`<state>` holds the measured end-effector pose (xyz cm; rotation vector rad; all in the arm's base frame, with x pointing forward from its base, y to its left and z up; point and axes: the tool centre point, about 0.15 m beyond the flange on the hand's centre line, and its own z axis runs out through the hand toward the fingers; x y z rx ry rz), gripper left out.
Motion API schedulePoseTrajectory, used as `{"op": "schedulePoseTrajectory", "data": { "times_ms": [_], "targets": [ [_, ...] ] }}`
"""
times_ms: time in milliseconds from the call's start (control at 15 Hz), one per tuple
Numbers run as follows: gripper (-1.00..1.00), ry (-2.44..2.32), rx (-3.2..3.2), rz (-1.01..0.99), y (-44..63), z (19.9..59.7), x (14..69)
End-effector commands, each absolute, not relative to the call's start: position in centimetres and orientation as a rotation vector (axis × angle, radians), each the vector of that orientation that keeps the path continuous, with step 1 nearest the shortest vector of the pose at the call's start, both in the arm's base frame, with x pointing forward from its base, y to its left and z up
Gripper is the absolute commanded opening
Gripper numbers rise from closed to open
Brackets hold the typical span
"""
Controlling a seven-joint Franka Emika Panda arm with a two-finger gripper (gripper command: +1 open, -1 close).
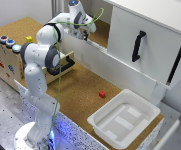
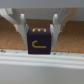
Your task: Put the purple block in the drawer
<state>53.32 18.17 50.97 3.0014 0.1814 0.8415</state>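
Drawer (image 1: pixel 65 64) pulled out, contents not visible. White tray (image 1: pixel 124 119) bare. Gripper (image 2: pixel 39 31) fingers (image 2: pixel 22 34) clamped on purple block (image 2: pixel 38 41), over cork shelf at 12 o'clock.

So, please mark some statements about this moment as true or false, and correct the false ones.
1. The gripper has the purple block between its fingers. True.
2. The small red block lies inside the white plastic tray. False: it lies on the cork surface, beside the tray and apart from it.
3. The white plastic tray holds several blocks. False: no block is seen in it.
4. A small yellow block sits on top of the wooden cabinet at the exterior view's left. True.
5. The white door has a black handle. True.
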Motion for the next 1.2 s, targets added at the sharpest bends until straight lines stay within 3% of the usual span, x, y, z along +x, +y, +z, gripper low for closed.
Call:
{"op": "schedulePoseTrajectory", "data": {
  "times_ms": [0,400,800,1133],
  "targets": [
    [-1.0,0.321,3.0,0.973,18.8,50.2,43.2],
    [-1.0,0.762,3.018,0.725,23.8,49.0,37.4],
    [-1.0,1.582,2.851,0.396,28.2,43.3,33.3],
    [-1.0,2.076,2.598,0.252,28.2,38.9,29.3]
  ]
}}
